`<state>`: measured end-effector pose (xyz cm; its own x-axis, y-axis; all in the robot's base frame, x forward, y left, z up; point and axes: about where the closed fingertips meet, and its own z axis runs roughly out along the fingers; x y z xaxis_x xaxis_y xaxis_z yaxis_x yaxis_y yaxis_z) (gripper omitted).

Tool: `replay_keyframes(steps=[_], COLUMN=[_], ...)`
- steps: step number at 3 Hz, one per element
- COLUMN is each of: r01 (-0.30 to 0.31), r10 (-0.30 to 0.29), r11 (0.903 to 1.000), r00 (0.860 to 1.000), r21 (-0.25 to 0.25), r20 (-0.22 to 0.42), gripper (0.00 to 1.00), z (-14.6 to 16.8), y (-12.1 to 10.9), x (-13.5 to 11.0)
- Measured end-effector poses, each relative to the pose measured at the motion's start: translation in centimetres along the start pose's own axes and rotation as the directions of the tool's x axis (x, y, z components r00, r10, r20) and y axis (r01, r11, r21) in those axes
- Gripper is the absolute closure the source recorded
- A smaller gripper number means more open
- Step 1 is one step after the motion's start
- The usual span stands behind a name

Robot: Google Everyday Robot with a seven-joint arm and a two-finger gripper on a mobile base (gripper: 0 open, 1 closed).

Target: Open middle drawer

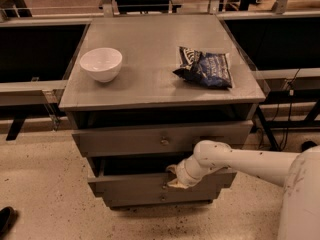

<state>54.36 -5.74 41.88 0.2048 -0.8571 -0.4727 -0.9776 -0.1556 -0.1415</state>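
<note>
The middle drawer [125, 184], a grey wooden drawer with a flat, medium-width front and a small round brass-coloured knob [164, 186], sat second from the top in a grey wooden cabinet [75, 111] at the centre of the scene. It stood a little way out from the cabinet, with a dark gap showing above its front edge.

The two-finger gripper [171, 177] was at the front of this drawer, just right of the knob and close against the drawer's upper edge. Whether it was open or closed could not be told. The robot's white arm [250, 161] reached in from the near right, passing in front of the right part of the drawer.

Above it, the widest grey drawer front [125, 141] also stood slightly out beneath the cabinet's top. Below, the narrowest grey drawer front [130, 200] sat near the pale speckled floor [40, 184].

On the flat grey cabinet top [150, 89], a round white bowl [101, 64] rested on the left. A crumpled dark blue snack bag [205, 68] lay on the right, well apart from the bowl.
</note>
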Motion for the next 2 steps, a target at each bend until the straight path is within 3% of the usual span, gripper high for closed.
replay_keyframes(steps=[2], r01=[0.0], r10=[0.0], r11=[1.0], r00=[1.0], r21=[0.0], r20=[0.0], gripper=[1.0], z=[-0.06], y=[-0.26], x=[-0.01])
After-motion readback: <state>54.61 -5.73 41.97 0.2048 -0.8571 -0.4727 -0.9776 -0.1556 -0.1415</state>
